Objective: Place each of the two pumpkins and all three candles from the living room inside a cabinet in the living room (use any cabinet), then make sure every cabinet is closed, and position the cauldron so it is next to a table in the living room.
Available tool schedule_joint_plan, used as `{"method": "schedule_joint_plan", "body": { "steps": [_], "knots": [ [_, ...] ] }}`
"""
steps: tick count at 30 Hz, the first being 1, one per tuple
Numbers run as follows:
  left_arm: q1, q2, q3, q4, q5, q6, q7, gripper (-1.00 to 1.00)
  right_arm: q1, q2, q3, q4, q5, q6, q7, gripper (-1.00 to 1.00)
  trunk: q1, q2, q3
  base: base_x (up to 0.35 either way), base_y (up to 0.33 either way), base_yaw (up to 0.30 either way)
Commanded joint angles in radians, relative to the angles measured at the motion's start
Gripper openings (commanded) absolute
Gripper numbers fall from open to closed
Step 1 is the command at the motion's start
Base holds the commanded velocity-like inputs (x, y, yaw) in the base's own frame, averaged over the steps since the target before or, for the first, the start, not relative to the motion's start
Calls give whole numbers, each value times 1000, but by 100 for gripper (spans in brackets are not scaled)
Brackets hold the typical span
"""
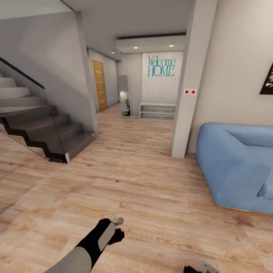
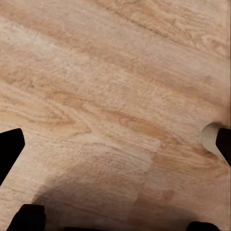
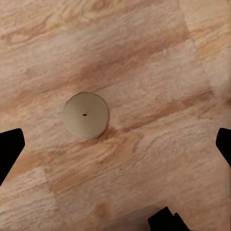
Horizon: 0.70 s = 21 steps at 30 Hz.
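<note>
Right wrist view: one candle [image 3: 86, 115] stands upright on the wooden floor [image 3: 144, 57], seen end-on with its wick at centre. The right gripper [image 3: 115, 144] hangs above it, its dark fingers [image 3: 8, 149] spread wide at either edge of the view, holding nothing. The candle sits off the midline between them, nearer one finger.

Left wrist view: the left gripper [image 2: 115, 154] is likewise open and empty over bare boards, with a pale rounded object [image 2: 211, 137] at the view's edge that may be another candle; this cannot be confirmed.

Judgement: the step in hand is picking up the candle. To do it well, the right arm should centre the candle between the fingers before descending, then close low on the body. The stub is short, so an off-centre close risks tipping it or rolling it away.

Head view: the left arm [image 1: 93, 242] reaches low over the floor. Open flooring lies ahead. The blue sofa [image 1: 235, 167] bounds the right side, the staircase [image 1: 41, 132] the left, with a pillar [image 1: 189, 94] beyond. A corridor runs on to a wall shelf [image 1: 157, 111]. No cabinet is visible here.
</note>
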Motion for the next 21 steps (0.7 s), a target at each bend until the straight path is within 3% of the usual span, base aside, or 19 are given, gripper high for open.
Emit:
{"method": "schedule_joint_plan", "body": {
  "steps": [1,8,16,21],
  "knots": [
    [0,0,-3,-18,11,24,9,100,0,1,-1,-3,2,4,-1,100,4,-8,-4,0,0,0],
    [2,0,-6,-43,17,58,10,100,0,-7,-1,-4,16,5,68,100,31,-57,-26,0,0,0],
    [2,0,-7,-44,16,56,10,100,0,-4,0,-3,22,4,83,100,61,-113,-51,0,0,0],
    [2,0,-5,-47,16,53,8,100,0,3,-2,-2,119,-9,82,100,81,-148,-67,0,0,0]
  ]
}}
